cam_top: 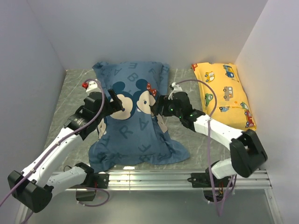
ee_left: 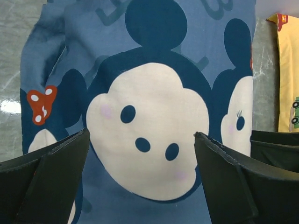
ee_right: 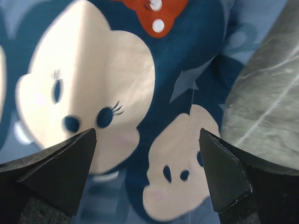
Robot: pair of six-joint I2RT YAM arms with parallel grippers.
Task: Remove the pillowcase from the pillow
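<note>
The blue pillowcase (cam_top: 133, 126), printed with dark blue letters and cartoon mouse faces, lies plump along the middle of the table, and its loose near end flares out flat. The pillow is hidden inside it. My left gripper (cam_top: 114, 100) hovers open over the case's left part; in the left wrist view its gripper (ee_left: 141, 140) frames a pale mouse face on the pillowcase (ee_left: 149, 93). My right gripper (cam_top: 159, 106) stands open over the case's right side. In the right wrist view that gripper (ee_right: 147, 135) has only pillowcase (ee_right: 187, 74) below it, nothing between the fingers.
A yellow car-print pillow (cam_top: 225, 93) lies along the right wall, its edge also in the left wrist view (ee_left: 288, 70). Grey marble tabletop (cam_top: 70, 93) shows left of the case. White walls close in three sides. A metal rail (cam_top: 154, 177) runs along the near edge.
</note>
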